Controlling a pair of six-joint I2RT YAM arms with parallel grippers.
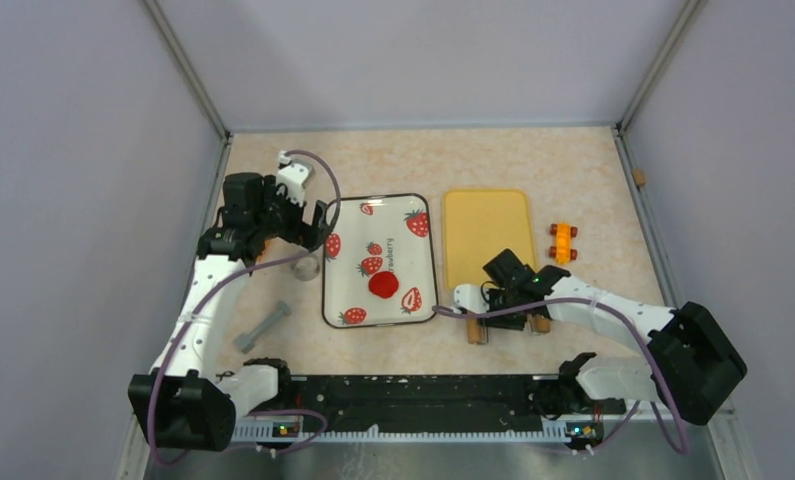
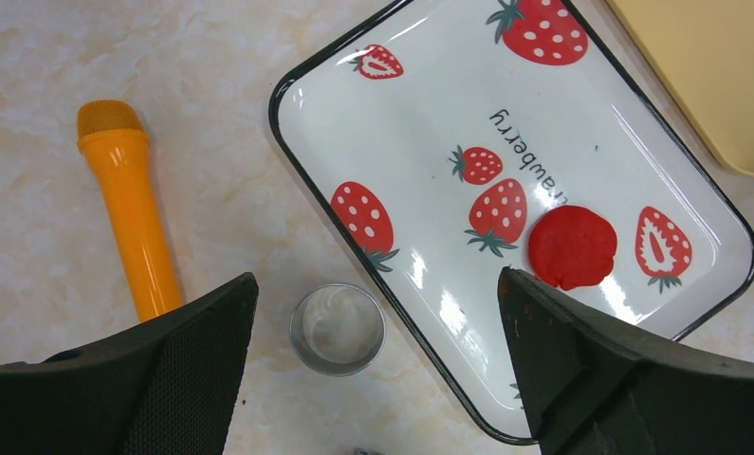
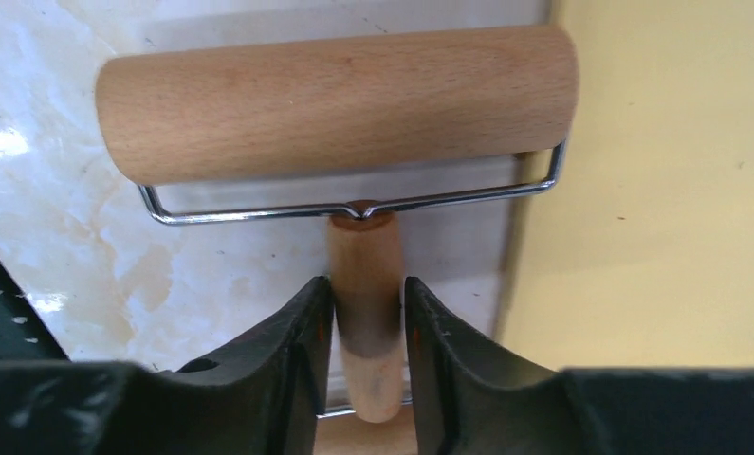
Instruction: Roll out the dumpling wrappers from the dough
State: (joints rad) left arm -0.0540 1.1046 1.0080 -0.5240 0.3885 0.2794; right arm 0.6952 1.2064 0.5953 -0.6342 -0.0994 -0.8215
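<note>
The dough (image 1: pixel 383 285) is a flattened red blob lying on the strawberry-print tray (image 1: pixel 393 245); the left wrist view has the dough (image 2: pixel 572 246) near the tray's (image 2: pixel 420 161) lower corner. No dumpling wrappers are in view. My left gripper (image 2: pixel 377 277) hangs open above a small metal ring cutter (image 2: pixel 338 329) that stands on the table just left of the tray. My right gripper (image 3: pixel 368 284) is shut on the handle (image 3: pixel 365 256) of a wooden roller (image 3: pixel 335 100), which lies on the table by the yellow board (image 3: pixel 667 190). From above, the right gripper (image 1: pixel 508 300) covers most of the roller.
An orange stick-shaped tool (image 2: pixel 131 209) lies on the table left of the ring cutter (image 1: pixel 305 268). A grey dumbbell-shaped tool (image 1: pixel 263 327) sits near the left arm's base. A small orange and red toy (image 1: pixel 563 240) rests right of the yellow board (image 1: pixel 485 225). Walls enclose the table.
</note>
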